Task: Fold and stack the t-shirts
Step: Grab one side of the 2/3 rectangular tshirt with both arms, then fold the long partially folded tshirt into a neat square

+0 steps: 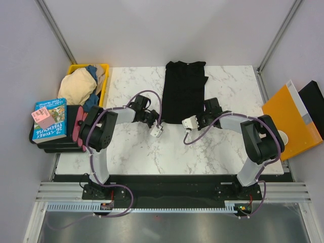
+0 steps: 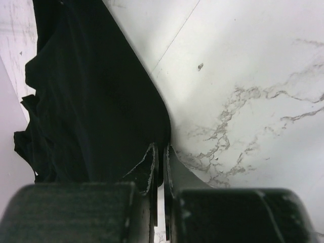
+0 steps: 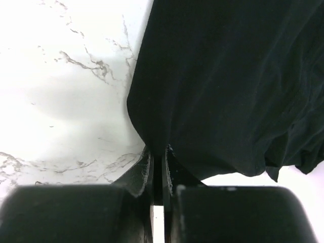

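Note:
A black t-shirt (image 1: 183,88) lies lengthwise on the marble table, sleeves folded in, collar at the far edge. My left gripper (image 1: 161,120) is shut on its near left hem corner; in the left wrist view the gripper (image 2: 163,148) pinches the black cloth (image 2: 91,101). My right gripper (image 1: 201,120) is shut on the near right hem corner; in the right wrist view the gripper (image 3: 158,149) clamps the cloth (image 3: 228,81). More t-shirts, beige and blue (image 1: 80,85), are heaped in a yellow bin (image 1: 106,81) at the far left.
A stack of books (image 1: 49,120) and a dark tray with pink items (image 1: 80,129) stand left of the table. An orange folder (image 1: 289,121) and a black panel (image 1: 314,104) lie at the right. Bare marble (image 1: 167,152) lies in front of the shirt.

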### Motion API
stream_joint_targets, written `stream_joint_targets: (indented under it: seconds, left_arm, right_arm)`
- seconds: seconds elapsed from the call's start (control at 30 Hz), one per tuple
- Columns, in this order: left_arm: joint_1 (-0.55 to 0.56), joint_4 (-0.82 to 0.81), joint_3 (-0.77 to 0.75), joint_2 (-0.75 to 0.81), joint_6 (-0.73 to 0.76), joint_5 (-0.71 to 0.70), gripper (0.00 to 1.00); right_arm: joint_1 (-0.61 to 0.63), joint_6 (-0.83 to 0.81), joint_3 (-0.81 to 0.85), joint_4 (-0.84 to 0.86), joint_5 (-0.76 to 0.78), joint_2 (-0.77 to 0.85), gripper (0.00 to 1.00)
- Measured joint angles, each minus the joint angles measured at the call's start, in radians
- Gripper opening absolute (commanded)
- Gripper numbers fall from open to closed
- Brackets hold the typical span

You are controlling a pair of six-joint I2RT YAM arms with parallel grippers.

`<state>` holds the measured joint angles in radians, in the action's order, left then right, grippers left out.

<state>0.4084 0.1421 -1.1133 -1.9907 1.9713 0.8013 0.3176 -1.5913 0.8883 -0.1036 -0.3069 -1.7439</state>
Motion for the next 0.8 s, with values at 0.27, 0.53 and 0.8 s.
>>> stream_joint_targets:
  seconds: [0.27, 0.53, 0.8]
  left_arm:
    - [0.004, 0.131, -0.012, 0.049, 0.004, -0.013, 0.02]
    - [-0.001, 0.484, -0.015, 0.357, 0.001, 0.019, 0.02]
    - [-0.003, 0.88, -0.047, 0.555, 0.012, 0.095, 0.02]
  right_arm:
    - [0.003, 0.025, 0.069, -0.235, -0.021, 0.032, 0.0]
    - [0.026, 0.051, 0.116, -0.587, -0.122, 0.267, 0.0]
    - [0.101, 0.042, 0.129, -0.828, -0.202, 0.51, 0.0]
